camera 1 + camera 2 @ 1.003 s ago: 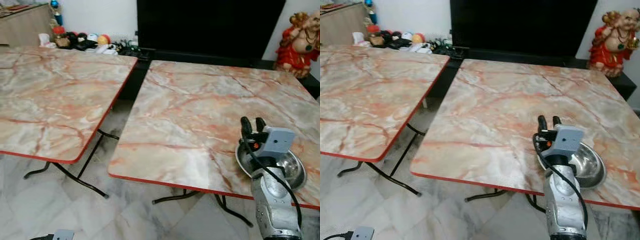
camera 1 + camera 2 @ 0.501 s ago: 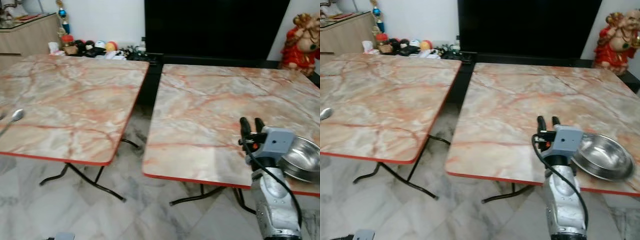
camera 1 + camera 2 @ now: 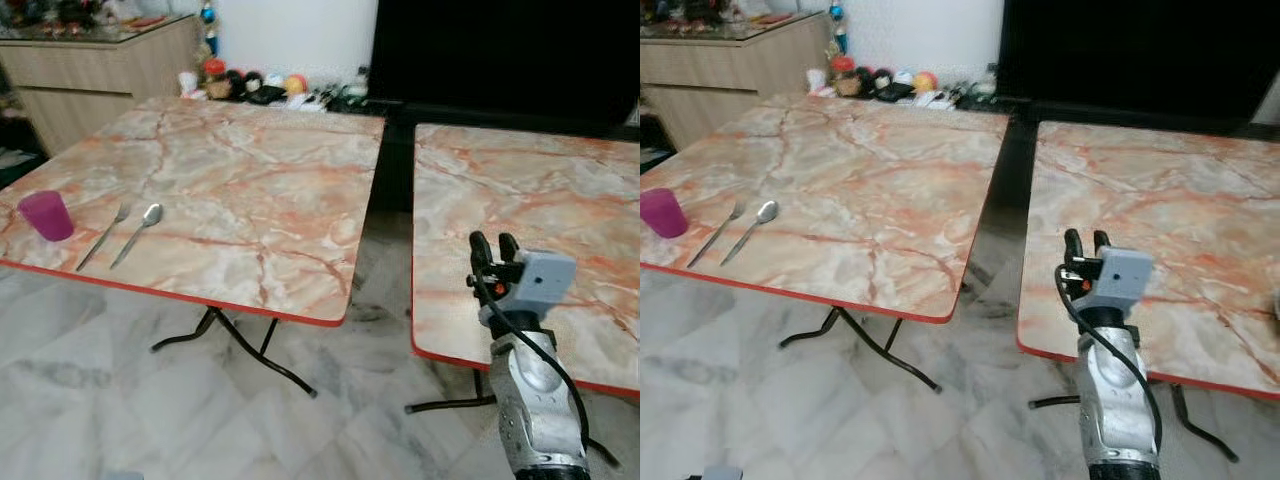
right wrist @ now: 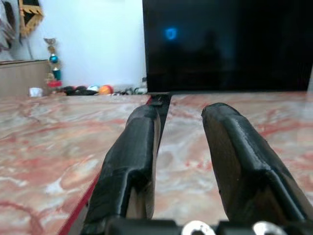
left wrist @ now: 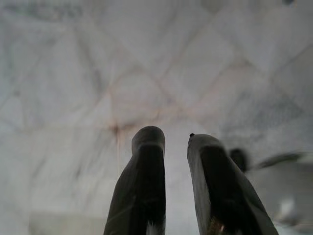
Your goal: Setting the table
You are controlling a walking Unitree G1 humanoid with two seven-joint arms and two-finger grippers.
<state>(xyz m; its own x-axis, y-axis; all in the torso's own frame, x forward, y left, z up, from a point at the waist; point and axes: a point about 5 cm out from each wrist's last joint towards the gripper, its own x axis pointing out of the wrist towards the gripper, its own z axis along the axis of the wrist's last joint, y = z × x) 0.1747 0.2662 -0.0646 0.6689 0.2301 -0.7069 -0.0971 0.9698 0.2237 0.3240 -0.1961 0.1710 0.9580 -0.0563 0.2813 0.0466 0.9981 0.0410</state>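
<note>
The right gripper (image 3: 494, 243) has its jaws slightly apart, empty, raised over the near left corner of the right table (image 3: 560, 200). The left gripper (image 5: 176, 139) also gapes a little, holding nothing, above the marble floor (image 5: 73, 73). On the left table (image 3: 250, 190), near its front edge, lie a spoon (image 3: 137, 232) and fork (image 3: 102, 236) side by side, with a purple cup (image 3: 46, 215) just left.

Two marble-top folding tables (image 3: 250, 190), grey marble floor (image 3: 120, 400), white wall (image 3: 290, 35), wooden sideboard (image 3: 100, 75)
</note>
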